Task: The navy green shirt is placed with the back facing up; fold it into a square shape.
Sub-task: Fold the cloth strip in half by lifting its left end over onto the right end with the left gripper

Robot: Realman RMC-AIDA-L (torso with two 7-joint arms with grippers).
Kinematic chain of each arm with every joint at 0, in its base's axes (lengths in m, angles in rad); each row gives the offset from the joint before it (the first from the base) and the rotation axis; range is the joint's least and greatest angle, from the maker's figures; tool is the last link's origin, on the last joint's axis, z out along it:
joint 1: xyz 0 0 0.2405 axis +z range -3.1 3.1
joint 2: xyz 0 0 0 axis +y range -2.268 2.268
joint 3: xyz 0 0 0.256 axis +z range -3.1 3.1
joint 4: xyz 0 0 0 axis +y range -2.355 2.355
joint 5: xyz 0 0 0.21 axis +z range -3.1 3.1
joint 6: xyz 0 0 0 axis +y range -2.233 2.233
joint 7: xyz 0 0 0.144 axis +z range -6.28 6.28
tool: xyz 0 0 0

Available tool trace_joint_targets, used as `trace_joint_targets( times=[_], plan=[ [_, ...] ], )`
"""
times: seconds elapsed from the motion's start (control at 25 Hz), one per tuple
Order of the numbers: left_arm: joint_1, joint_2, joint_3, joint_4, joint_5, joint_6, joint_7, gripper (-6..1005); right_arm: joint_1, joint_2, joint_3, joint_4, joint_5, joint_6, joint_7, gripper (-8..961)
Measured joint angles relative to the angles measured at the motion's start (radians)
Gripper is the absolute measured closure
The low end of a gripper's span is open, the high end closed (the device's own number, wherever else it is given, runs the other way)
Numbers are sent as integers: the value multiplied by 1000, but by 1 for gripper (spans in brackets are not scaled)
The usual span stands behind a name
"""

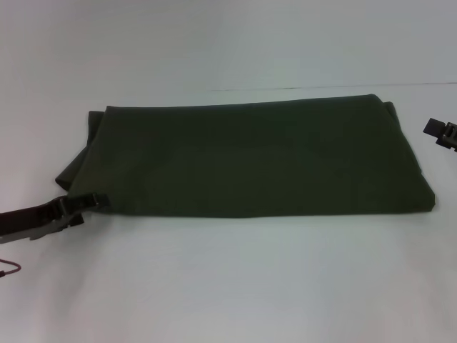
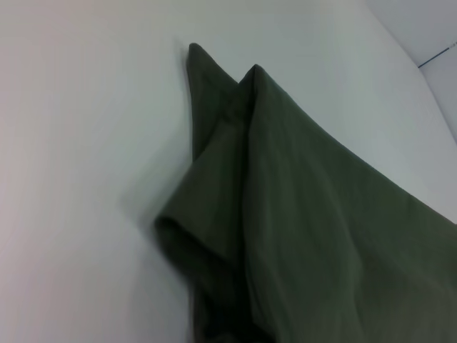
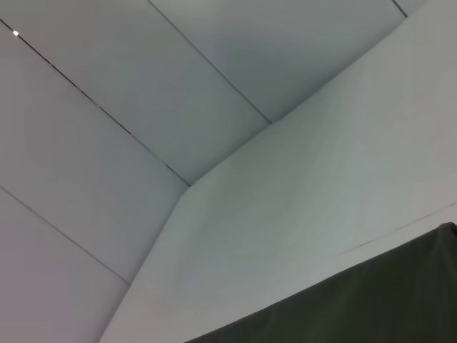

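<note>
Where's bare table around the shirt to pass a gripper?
Bare table runs along the navy green shirt's near edge, and behind its far edge. It is crowded at the shirt's left near corner, where the left gripper sits; the right gripper hovers off the right end.

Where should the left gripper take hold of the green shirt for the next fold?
Probably the near left corner of the navy green shirt, from the robot's left. The left gripper sits there, and stacked layers end in a loose edge.
</note>
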Motion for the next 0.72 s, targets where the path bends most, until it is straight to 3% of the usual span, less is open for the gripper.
trace_joint_targets(
  times=[0.72],
  plan=[
    [-15, 8, -6, -3, 22, 22, -194, 155, -14, 0, 33, 0, 0, -9, 4, 211]
  ],
)
